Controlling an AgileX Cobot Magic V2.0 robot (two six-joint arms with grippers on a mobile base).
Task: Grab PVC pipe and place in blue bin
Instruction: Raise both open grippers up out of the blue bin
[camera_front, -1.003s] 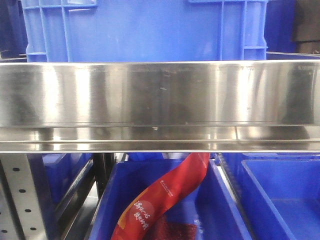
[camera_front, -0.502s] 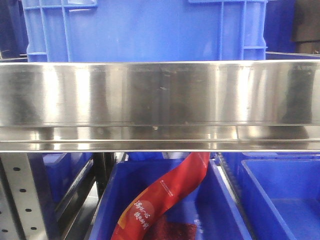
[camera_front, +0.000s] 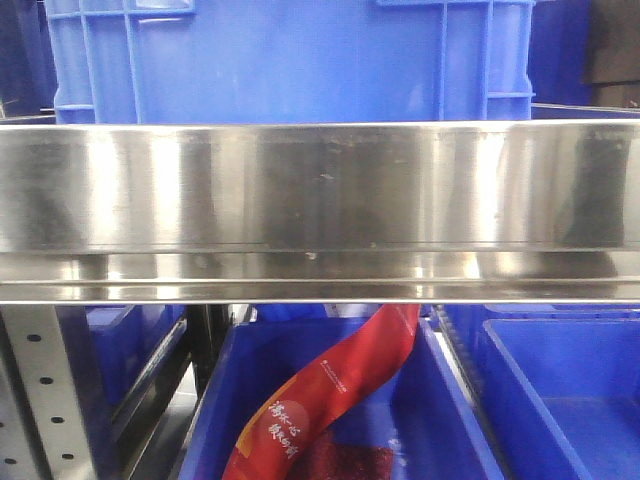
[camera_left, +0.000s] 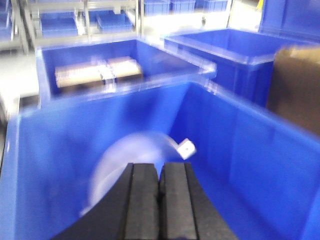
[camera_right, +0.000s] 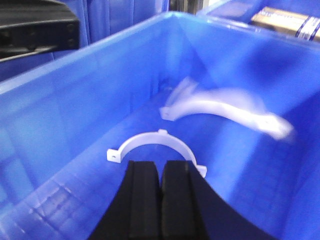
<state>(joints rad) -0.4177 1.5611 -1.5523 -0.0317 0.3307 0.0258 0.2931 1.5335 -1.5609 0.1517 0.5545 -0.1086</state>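
While the front view shows a steel shelf (camera_front: 320, 190) and blue crates, both wrist views look into a blue bin (camera_right: 75, 115). A white arched PVC pipe (camera_right: 152, 145) lies on the bin floor just ahead of the right gripper (camera_right: 161, 200), whose jaws are pressed together, empty. Its arch spans crosswise to the fingers. A second, blurred piece (camera_right: 225, 110) sits nearer the far wall. The left gripper (camera_left: 160, 200) is likewise closed, a blurred white arch (camera_left: 135, 155) ahead of it.

Closed right pincer (camera_right: 161, 200) above PVC pipe (camera_right: 155, 145) in blue bin (camera_right: 65, 115).
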